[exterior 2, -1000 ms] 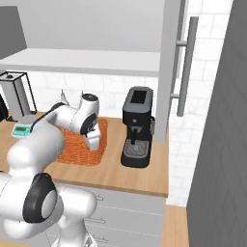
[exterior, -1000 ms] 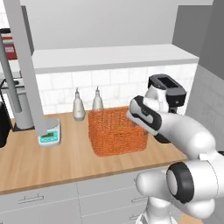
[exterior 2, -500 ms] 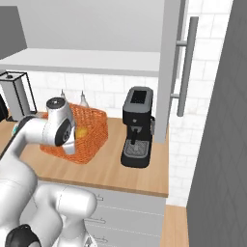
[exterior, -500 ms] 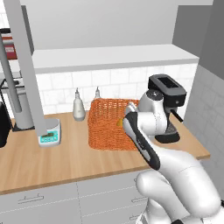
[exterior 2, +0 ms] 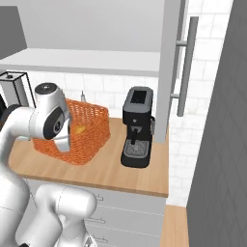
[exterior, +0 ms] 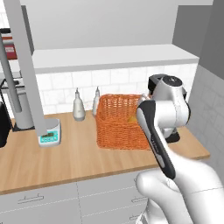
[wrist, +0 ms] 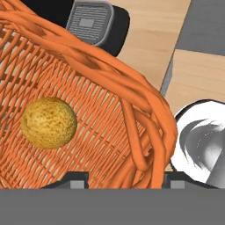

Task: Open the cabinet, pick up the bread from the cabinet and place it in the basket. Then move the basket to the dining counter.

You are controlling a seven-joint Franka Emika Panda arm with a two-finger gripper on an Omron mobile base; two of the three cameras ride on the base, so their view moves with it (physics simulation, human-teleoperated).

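Orange wicker sits right at the claw (wrist: 119,184) in the hand view: the rim of the basket (wrist: 132,101) runs up between the two fingertips, which stand one on each side of the wall, apart, with wicker between them. Whether they press on it I cannot tell. The bread (wrist: 48,122) lies inside the basket on its floor, at about nine o'clock from the claw, loose and untouched.

The likely trouble is the lift. A hold on one wall near a corner would, I judge, let the basket hang askew, and the bun could roll to the low side or over the rim. Wicker also gives, so the wall may slip through the fingers if the hold is light.

Next outward, in the right base view, the coffee machine (exterior 2: 137,126) stands just beside the basket (exterior 2: 77,130) at three o'clock; a swing that way could knock it. In the left base view a kitchen scale (exterior: 49,136) sits at nine o'clock of the basket (exterior: 120,122), and two bottles (exterior: 78,105) stand near its back corner at ten o'clock.

The worktop (exterior: 65,157) is bare toward six o'clock, up to its front edge. Farthest, the open door of the cabinet (exterior 2: 169,67) hangs at one o'clock above the coffee machine, so straight up and back toward the robot looks the safest way out.
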